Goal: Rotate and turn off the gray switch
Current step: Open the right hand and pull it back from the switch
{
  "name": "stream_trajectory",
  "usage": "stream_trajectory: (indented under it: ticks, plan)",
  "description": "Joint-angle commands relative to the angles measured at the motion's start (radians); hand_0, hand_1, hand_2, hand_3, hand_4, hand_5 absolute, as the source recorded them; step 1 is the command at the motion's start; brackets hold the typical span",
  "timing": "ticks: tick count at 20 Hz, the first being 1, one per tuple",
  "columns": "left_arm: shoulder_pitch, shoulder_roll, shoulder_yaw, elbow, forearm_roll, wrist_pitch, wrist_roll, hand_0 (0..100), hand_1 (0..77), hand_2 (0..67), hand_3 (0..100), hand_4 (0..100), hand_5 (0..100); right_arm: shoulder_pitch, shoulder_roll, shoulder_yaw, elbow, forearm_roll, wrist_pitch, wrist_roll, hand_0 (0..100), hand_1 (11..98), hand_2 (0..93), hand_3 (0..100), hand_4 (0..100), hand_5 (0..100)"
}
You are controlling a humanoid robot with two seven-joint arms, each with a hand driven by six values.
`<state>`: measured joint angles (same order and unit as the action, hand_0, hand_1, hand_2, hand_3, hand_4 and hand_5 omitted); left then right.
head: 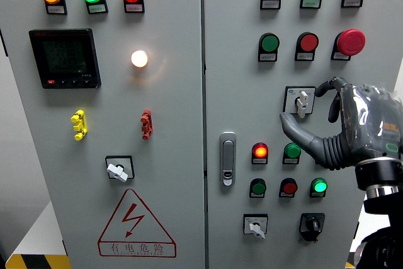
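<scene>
A gray rotary switch (303,103) sits on a black-edged silver square plate on the right panel door, its handle pointing nearly straight up. My right hand (301,108) comes in from the right edge and hovers at this switch. Its thumb reaches under the switch to the lower left, and its curled forefinger (327,85) arches over the upper right. The fingers bracket the handle without closing on it, and the hand holds nothing. My left arm does not show.
Other rotary switches sit at the left door (118,170), lower right (255,227), and a black one (311,223). Lit and unlit push buttons, a red mushroom stop (350,41) and a door lock (227,159) surround the hand.
</scene>
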<state>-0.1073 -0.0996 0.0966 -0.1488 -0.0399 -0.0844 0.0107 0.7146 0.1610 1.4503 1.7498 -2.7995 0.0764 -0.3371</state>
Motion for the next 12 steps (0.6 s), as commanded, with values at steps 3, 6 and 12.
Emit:
stream_trajectory:
  ticks: [3, 6, 12]
  plan:
    - [0.0, 0.0, 0.0, 0.0, 0.0, 0.0, 0.0, 34, 0.0, 12.3, 22, 12, 12, -0.05, -0.0014, 0.018, 0.066, -0.014, 0.008, 0.053, 0, 32.6, 37.7, 57, 49, 76]
    - [0.0, 0.0, 0.0, 0.0, 0.0, 0.0, 0.0, 34, 0.0, 12.3, 22, 12, 12, -0.095, -0.0014, 0.039, 0.105, -0.035, 0.008, 0.099, 0, 33.0, 30.3, 45, 37, 67]
    - [0.0, 0.0, 0.0, 0.0, 0.0, 0.0, 0.0, 34, 0.0, 12.3, 22, 12, 12, -0.145, -0.0014, 0.065, 0.161, -0.09, 0.006, 0.173, 0, 33.8, 20.9, 25, 13, 30]
